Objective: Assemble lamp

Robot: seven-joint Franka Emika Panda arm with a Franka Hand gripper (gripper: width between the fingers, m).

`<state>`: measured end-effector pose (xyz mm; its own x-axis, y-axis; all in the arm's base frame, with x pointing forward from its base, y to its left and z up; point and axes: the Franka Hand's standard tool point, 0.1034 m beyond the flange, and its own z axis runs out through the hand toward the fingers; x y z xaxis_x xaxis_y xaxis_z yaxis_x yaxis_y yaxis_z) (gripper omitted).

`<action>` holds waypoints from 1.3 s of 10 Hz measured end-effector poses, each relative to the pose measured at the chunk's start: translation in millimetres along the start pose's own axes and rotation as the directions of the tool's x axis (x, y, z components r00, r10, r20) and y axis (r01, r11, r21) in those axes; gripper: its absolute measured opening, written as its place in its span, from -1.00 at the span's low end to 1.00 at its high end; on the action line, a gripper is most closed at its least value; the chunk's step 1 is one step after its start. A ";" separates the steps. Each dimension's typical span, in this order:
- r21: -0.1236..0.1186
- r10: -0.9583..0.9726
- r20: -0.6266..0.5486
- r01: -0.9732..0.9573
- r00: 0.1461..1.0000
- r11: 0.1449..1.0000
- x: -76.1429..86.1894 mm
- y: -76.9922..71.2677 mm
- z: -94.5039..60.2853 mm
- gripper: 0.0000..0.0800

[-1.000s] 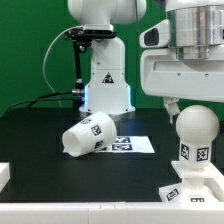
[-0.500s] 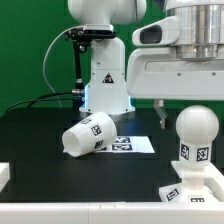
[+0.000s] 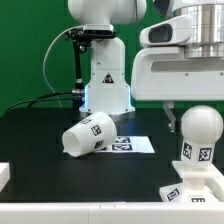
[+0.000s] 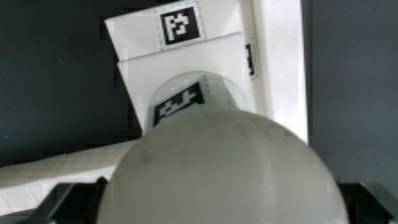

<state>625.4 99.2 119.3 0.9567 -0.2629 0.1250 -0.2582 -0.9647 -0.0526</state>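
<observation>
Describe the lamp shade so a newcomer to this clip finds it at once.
Start at the big white robot pedestal at the back of the black table. In front of it, at the exterior view's left end of the flat marker board, is the lamp shade. It alone is a tapered cup lying on its side; the round bulb stands upright at the exterior view's right.

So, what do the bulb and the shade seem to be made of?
Bulb: probably matte white plastic; its round surface is smooth and shades softly, with no sharp glints. Shade: likely the same plastic; an even dull white wall, no grain or weave. A painted finish cannot be ruled out.
</observation>
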 end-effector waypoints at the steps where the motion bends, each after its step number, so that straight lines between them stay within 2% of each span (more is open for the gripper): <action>1: 0.000 0.068 0.000 -0.068 0.998 0.998 0.3 0.6 0.0 0.44; 3: -0.003 0.253 0.002 -0.253 0.967 0.967 0.2 2.4 0.3 0.44; 4: -0.005 0.401 0.001 -0.401 0.916 0.916 0.7 4.0 0.6 0.44; 5: -0.002 0.546 0.003 -0.546 0.838 0.838 0.8 4.7 0.7 0.44; 7: 0.050 0.830 0.032 -0.831 0.556 0.555 2.5 6.0 2.6 0.44; 8: 0.061 0.867 0.060 -0.869 0.495 0.492 4.3 7.7 2.0 0.44; 9: 0.064 0.913 0.093 -0.917 0.398 0.393 5.1 8.5 1.6 0.44; 10: 0.059 0.920 0.095 -0.924 0.381 0.377 3.5 7.4 2.6 0.44; 11: 0.060 0.915 0.094 -0.919 0.393 0.389 3.3 7.2 3.0 0.63; 12: 0.063 0.897 0.091 -0.902 0.432 0.428 3.1 7.4 3.4 0.71; 13: 0.061 0.830 0.083 -0.834 0.551 0.548 -0.2 7.6 5.5 0.71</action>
<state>624.1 92.0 113.4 0.3244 -0.9442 -0.0568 -0.9314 -0.3084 -0.1934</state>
